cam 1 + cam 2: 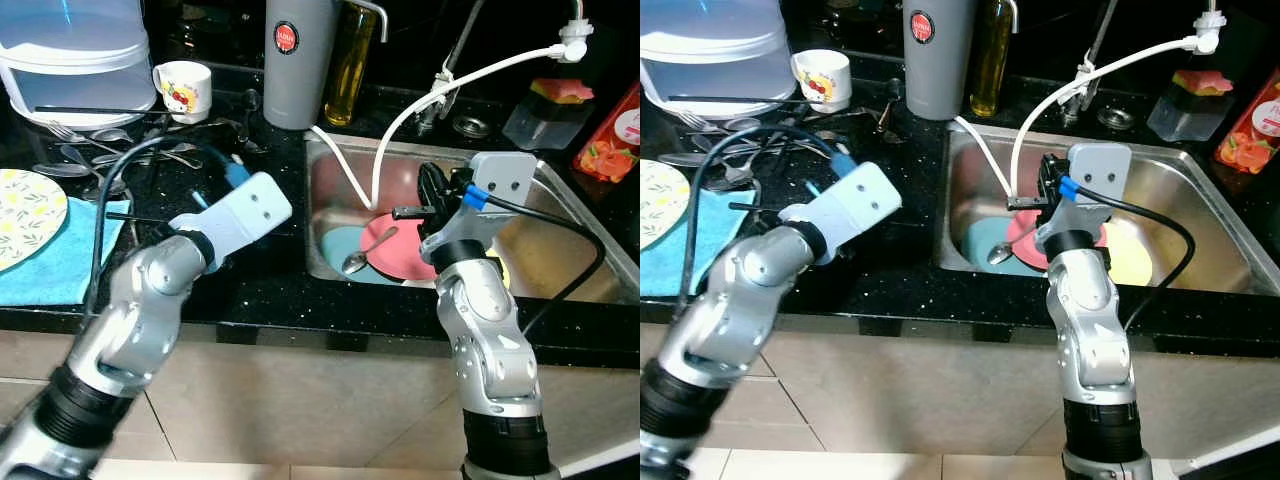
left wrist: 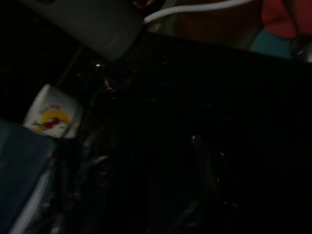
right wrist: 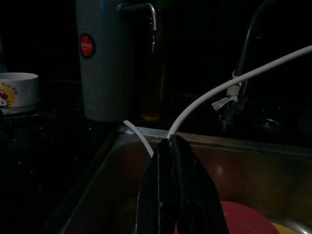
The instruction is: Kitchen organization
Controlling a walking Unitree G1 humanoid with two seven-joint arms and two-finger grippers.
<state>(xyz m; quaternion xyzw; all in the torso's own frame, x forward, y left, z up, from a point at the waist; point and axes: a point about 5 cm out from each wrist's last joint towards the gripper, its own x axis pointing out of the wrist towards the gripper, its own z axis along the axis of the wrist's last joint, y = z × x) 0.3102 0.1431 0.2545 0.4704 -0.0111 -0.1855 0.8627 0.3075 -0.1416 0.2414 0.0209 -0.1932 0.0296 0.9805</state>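
In the steel sink [image 1: 560, 240] lie a pink plate [image 1: 395, 250], a teal plate [image 1: 338, 245] and a yellow plate [image 1: 1130, 255]. A metal spoon [image 1: 362, 258] rests across the pink and teal plates. My right gripper [image 1: 432, 190] hangs above the pink plate, shut with nothing between its fingers [image 3: 170, 161]. My left arm's wrist [image 1: 235, 215] reaches over the black counter beside the sink's left rim, toward loose cutlery [image 1: 100, 150]. The left wrist view is very dark and shows a cartoon cup [image 2: 53, 117].
A grey thermos [image 1: 295, 60], an oil bottle [image 1: 350, 65] and the cup [image 1: 185, 88] stand toward the back of the counter. A white hose [image 1: 470, 75] arcs into the sink. A patterned plate [image 1: 25, 215] rests on a blue cloth [image 1: 60, 265]. A plastic container [image 1: 75, 55] sits at back left.
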